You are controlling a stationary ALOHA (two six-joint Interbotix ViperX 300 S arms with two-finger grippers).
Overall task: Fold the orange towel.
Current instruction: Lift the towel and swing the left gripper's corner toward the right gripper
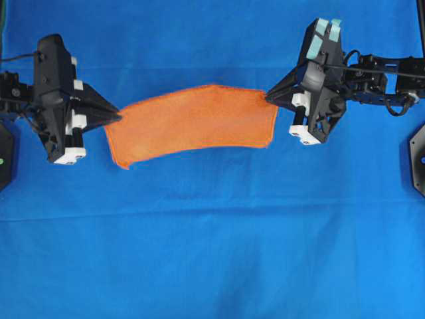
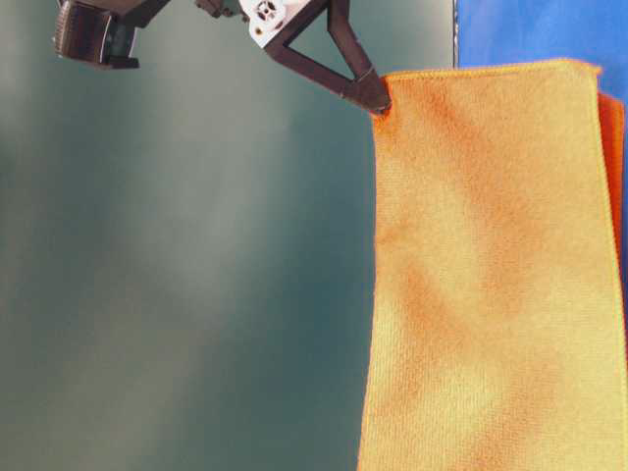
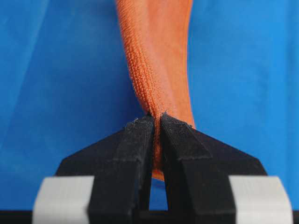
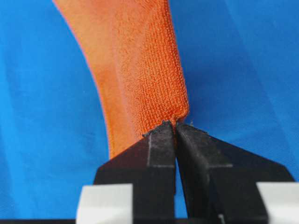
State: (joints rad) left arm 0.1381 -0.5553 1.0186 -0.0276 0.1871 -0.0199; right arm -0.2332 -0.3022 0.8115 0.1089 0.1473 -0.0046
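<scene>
The orange towel (image 1: 192,123) hangs stretched in the air between both arms, above the blue cloth surface (image 1: 212,252). My left gripper (image 1: 119,117) is shut on the towel's left corner; its black fingertips (image 3: 140,135) pinch the fabric (image 3: 156,60). My right gripper (image 1: 268,98) is shut on the towel's right corner, the hem caught between its tips (image 4: 164,135). In the table-level view the towel (image 2: 491,275) drapes straight down from one gripper (image 2: 375,98), with a second layer showing behind its right edge.
The blue cloth covers the whole table under the towel. Black arm bases sit at the far left edge (image 1: 5,153) and far right edge (image 1: 418,156). Cables run along the right arm (image 1: 378,70).
</scene>
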